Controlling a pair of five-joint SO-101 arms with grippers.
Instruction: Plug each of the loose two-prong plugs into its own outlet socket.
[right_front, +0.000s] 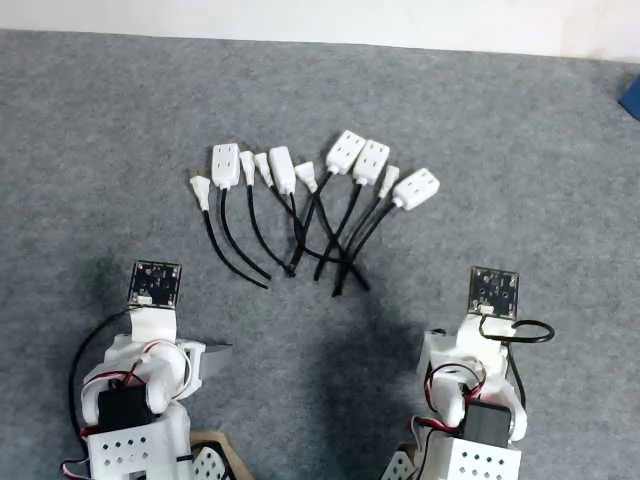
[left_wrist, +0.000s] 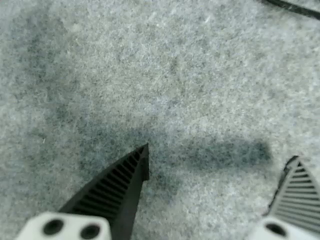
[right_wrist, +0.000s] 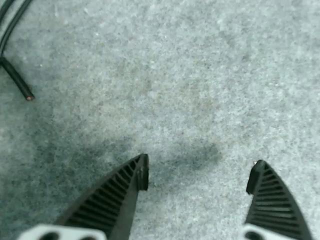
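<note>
Several white two-prong plugs and white outlet sockets, each on a short black cord, lie fanned out on the grey carpet at the far middle of the high view. The leftmost plug (right_front: 200, 188) lies beside a socket (right_front: 226, 165). Farther right are two plugs, another socket (right_front: 282, 170), a plug (right_front: 306, 176), two sockets side by side (right_front: 345, 152) (right_front: 371, 161), a plug (right_front: 389, 180) and the rightmost socket (right_front: 416, 189). My left gripper (left_wrist: 221, 155) is open over bare carpet, well short of the cords. My right gripper (right_wrist: 200, 162) is open too, with a cut cord end (right_wrist: 17, 80) off to its side.
The black cords cross each other in a tangle (right_front: 335, 255) between the plugs and the two arms. One cord (left_wrist: 292, 6) crosses the corner of the left wrist view. A blue object (right_front: 632, 97) sits at the far right edge. Grey carpet (right_front: 100, 150) covers the table.
</note>
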